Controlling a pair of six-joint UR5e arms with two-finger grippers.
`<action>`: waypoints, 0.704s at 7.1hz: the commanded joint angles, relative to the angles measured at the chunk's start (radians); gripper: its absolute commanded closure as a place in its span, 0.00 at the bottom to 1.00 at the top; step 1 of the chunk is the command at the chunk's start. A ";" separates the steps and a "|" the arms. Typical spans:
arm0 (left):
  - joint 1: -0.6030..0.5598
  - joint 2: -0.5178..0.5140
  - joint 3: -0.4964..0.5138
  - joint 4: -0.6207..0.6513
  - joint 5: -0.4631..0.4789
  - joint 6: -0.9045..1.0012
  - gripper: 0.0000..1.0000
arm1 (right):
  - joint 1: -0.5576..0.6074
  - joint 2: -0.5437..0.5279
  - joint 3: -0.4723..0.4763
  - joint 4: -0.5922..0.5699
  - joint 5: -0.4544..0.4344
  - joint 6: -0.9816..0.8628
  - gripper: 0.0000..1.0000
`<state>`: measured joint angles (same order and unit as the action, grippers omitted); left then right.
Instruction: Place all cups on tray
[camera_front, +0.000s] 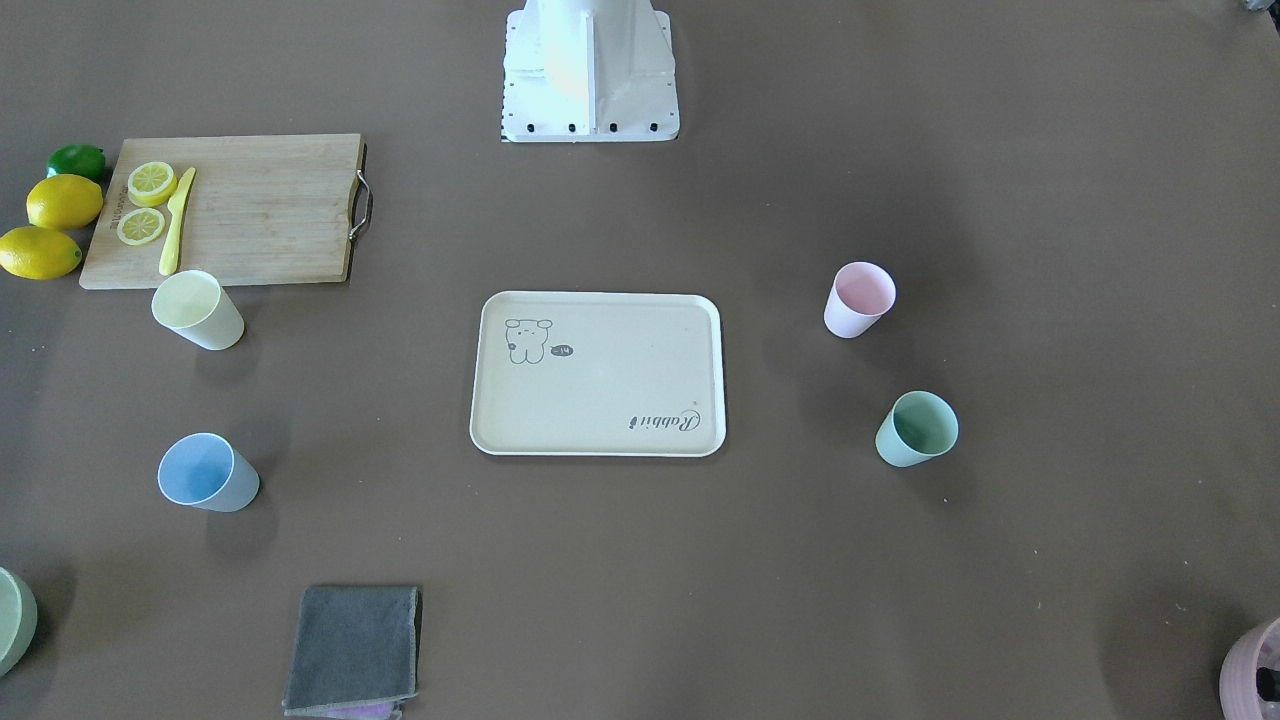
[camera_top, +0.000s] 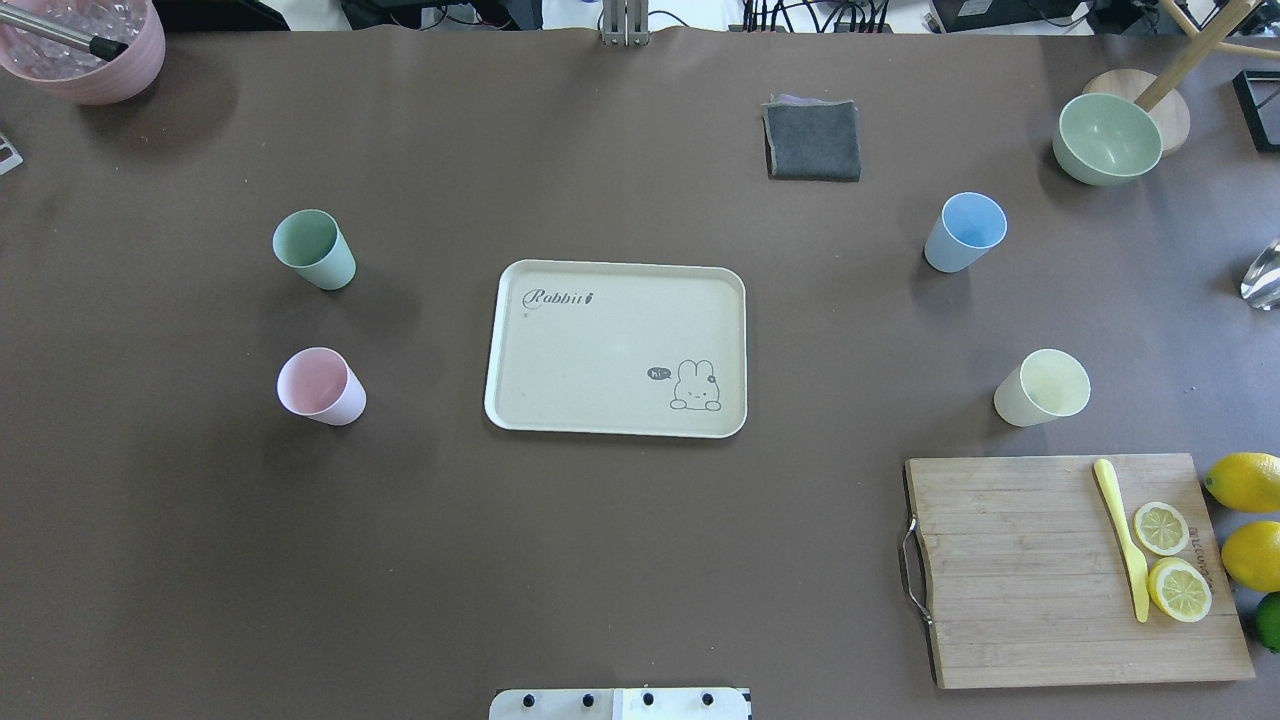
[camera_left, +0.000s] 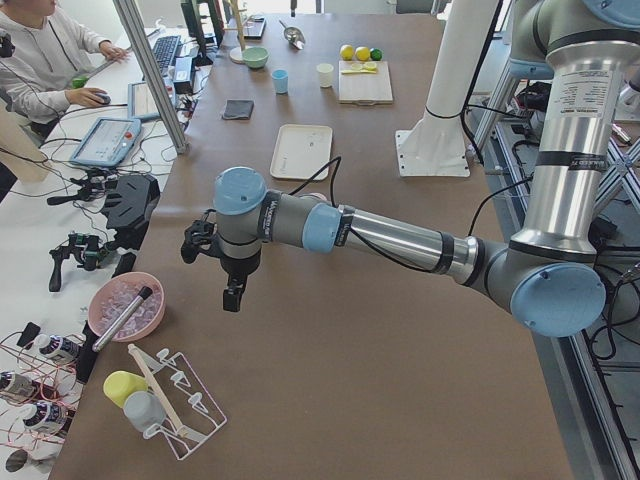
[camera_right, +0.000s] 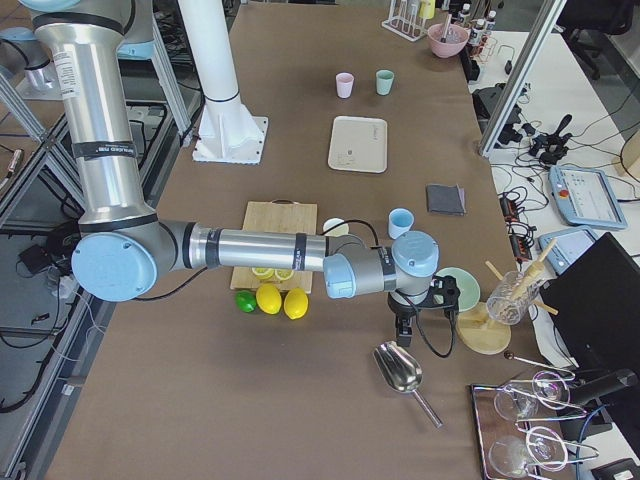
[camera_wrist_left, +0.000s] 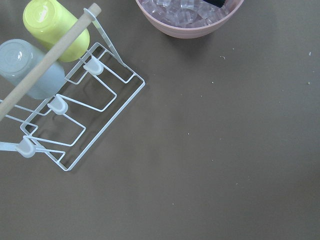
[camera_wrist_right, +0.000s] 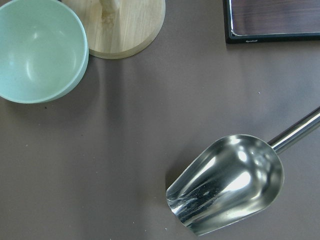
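Observation:
The cream tray (camera_top: 615, 348) lies flat at the table's middle with nothing on it. Four cups stand upright on the table around it. In the overhead view the mint green cup (camera_top: 315, 249) and the pink cup (camera_top: 321, 387) are to its left. The light blue cup (camera_top: 965, 232) and the pale yellow cup (camera_top: 1043, 388) are to its right. My left gripper (camera_left: 232, 295) hangs far out near the mauve pot. My right gripper (camera_right: 404, 330) hangs far out near the green bowl. Both show only in the side views, so I cannot tell whether they are open or shut.
A wooden cutting board (camera_top: 1075, 570) with lemon slices and a yellow knife lies near the yellow cup, whole lemons beside it. A grey cloth (camera_top: 812, 140), a green bowl (camera_top: 1106, 139), a mauve pot (camera_top: 85, 45), a metal scoop (camera_wrist_right: 227, 182) and a wire rack (camera_wrist_left: 65, 115) sit at the edges.

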<state>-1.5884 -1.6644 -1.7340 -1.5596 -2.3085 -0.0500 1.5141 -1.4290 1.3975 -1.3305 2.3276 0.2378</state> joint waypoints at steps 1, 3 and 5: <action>0.033 0.018 -0.012 -0.007 0.000 0.001 0.03 | 0.000 -0.002 0.000 0.005 0.001 0.000 0.00; 0.041 0.037 -0.016 -0.007 -0.003 -0.004 0.03 | -0.005 -0.017 -0.002 0.035 0.009 0.000 0.00; 0.057 0.038 -0.022 -0.008 -0.042 -0.007 0.03 | -0.011 -0.031 -0.014 0.063 0.041 0.006 0.00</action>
<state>-1.5402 -1.6282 -1.7494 -1.5665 -2.3374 -0.0555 1.5062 -1.4521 1.3889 -1.2808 2.3429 0.2406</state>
